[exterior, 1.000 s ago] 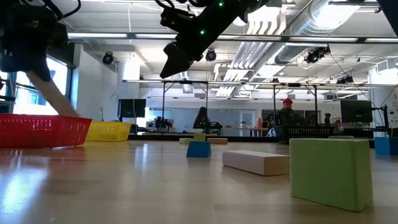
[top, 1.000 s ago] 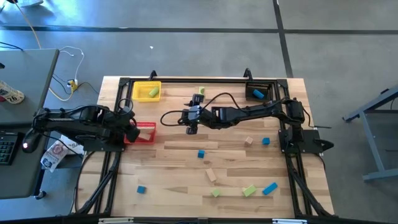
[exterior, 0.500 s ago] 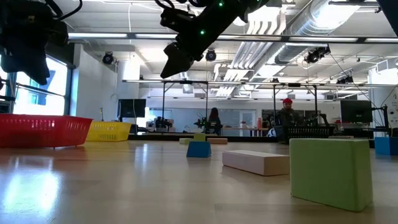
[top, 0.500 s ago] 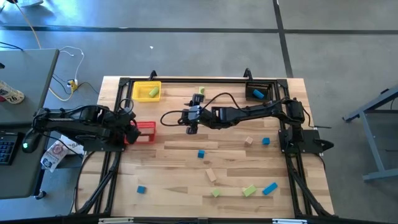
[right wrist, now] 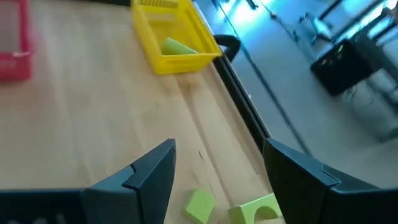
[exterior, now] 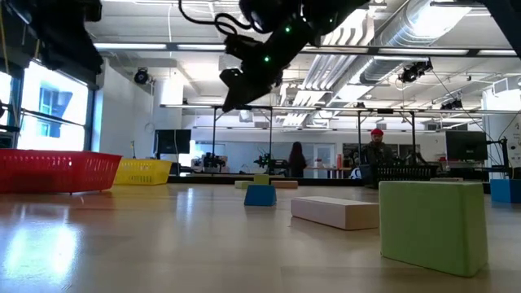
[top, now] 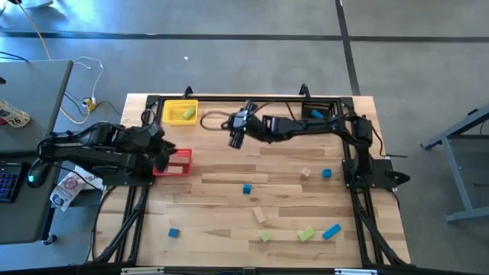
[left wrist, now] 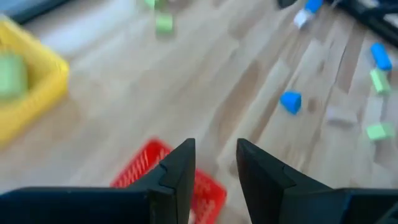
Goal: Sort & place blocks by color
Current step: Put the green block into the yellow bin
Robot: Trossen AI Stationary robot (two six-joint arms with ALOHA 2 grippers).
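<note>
Blue, green and tan blocks lie scattered on the wooden table: a blue block (top: 247, 188), a tan block (top: 260, 215) and a green block (top: 306, 233) among them. My left gripper (left wrist: 214, 171) hangs open above the red bin (top: 177, 162) with nothing between its fingers. My right gripper (top: 234, 140) is partly open near the far edge, slanting down toward two green blocks (right wrist: 199, 204) lying on the table, and touches nothing. One green block (right wrist: 177, 45) lies in the yellow bin (top: 179, 112).
A black bin (top: 315, 113) with a blue block stands at the far right. Dark frame rails run along the table's far edge and both sides. People stand far off in the room behind. More blocks lie toward the near edge, such as a blue one (top: 173, 232).
My left gripper has risen above the red bin and turned; the tan block that hung slanting below it into the bin no longer shows under it. My right gripper has swung toward the table's far edge and rolled, staying open.
</note>
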